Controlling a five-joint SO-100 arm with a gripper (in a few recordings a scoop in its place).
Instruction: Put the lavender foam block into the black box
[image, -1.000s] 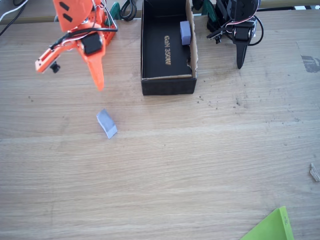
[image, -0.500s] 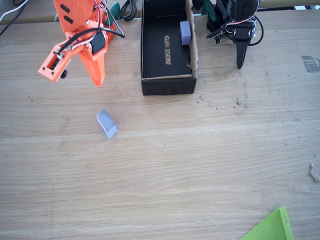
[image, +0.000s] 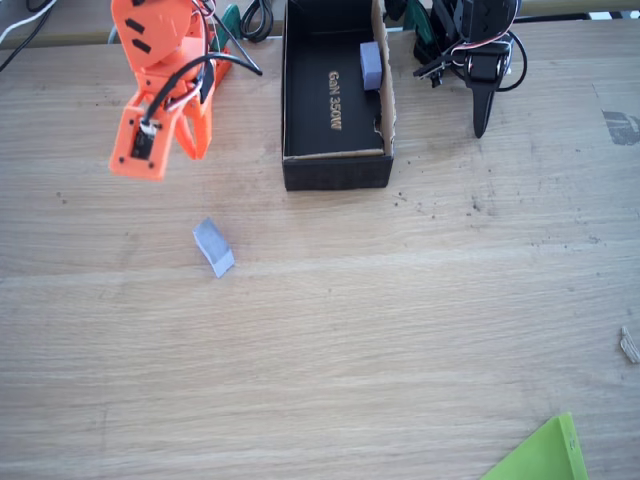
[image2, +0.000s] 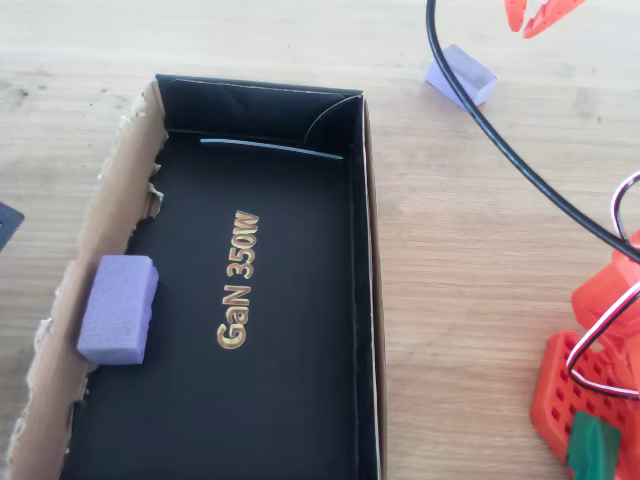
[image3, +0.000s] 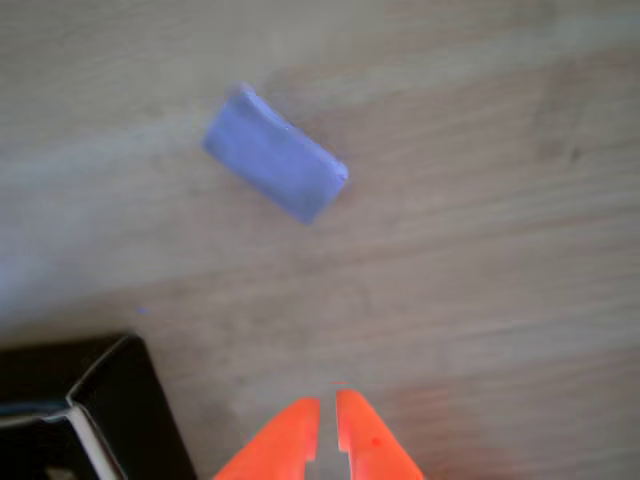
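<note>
Now gripper (image3: 328, 425) swung nearer lavender foam block (image: 213, 247) on table (image: 400, 330), jaws nearly closed, empty; black box (image: 335, 170) awaits; grasp pending.

Your arm (image: 160, 60) is bright orange printed plastic throughout, with black and white cables looping over its upper links. Its gripper (image3: 327, 425) ends in two tapered orange fingers (image3: 372, 445) (pointed tips, a thin seam between them). At 4 o'clock in the overhead view, the orange base (image2: 580, 385) carries a grid of small holes.
</note>
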